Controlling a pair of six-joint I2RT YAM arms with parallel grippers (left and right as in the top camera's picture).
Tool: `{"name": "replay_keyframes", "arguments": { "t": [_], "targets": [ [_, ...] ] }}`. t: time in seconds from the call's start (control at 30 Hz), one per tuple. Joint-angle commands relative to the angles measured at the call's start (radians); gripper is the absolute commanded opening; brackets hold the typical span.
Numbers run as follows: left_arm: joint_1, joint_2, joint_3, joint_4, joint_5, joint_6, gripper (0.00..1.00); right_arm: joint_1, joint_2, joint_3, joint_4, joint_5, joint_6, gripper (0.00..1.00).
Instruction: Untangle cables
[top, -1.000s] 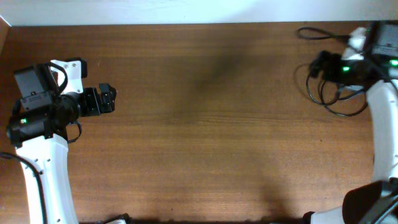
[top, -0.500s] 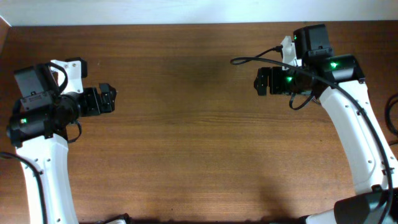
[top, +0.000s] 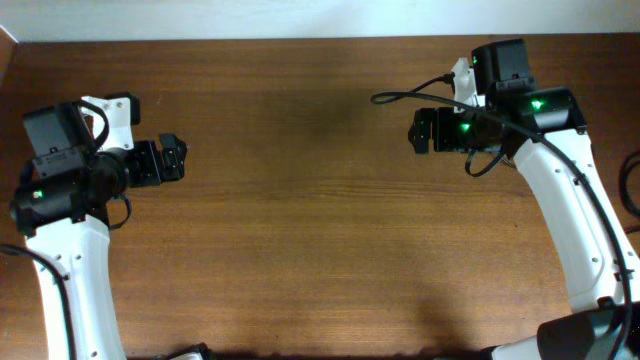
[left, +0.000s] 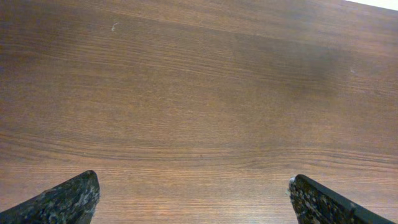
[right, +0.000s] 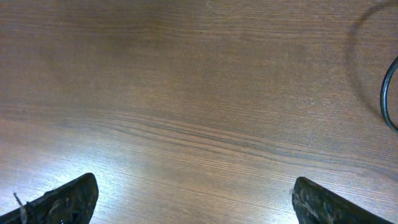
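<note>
Only a small piece of black cable shows, as a loop at the table's far right edge in the overhead view. An arc of black cable also shows at the right edge of the right wrist view. My right gripper is open and empty over bare wood in the back right part of the table, well left of that cable. My left gripper is open and empty at the left side. Both wrist views show wide-spread fingers, left and right, with only wood between them.
The brown wooden table fills the view, with a white wall along its back edge. A thin black wire arcs out from the right arm's wrist above the table.
One second ago my right arm was in the back right corner over a cable tangle. It has since swung left to its present place. The left arm has not moved.
</note>
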Motion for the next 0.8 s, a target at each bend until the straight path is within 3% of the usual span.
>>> {"name": "replay_keyframes", "arguments": {
  "t": [0.0, 0.17, 0.53, 0.77],
  "targets": [
    [-0.028, -0.031, -0.008, -0.024, -0.071, 0.017, 0.99, 0.007, -0.018, 0.002, 0.0, 0.002, -0.008, 0.99],
    [-0.133, -0.144, -0.069, -0.004, -0.107, 0.098, 0.99, 0.007, -0.018, 0.002, 0.0, 0.002, -0.008, 0.99],
    [-0.302, -0.697, -0.762, 0.784, -0.05, 0.095, 0.99, 0.007, -0.018, 0.002, 0.0, 0.002, -0.008, 0.99],
    [-0.303, -0.937, -0.938, 0.866, -0.055, 0.064, 0.99, 0.007, -0.018, 0.002, 0.0, 0.002, -0.008, 0.99]
  ]
}}
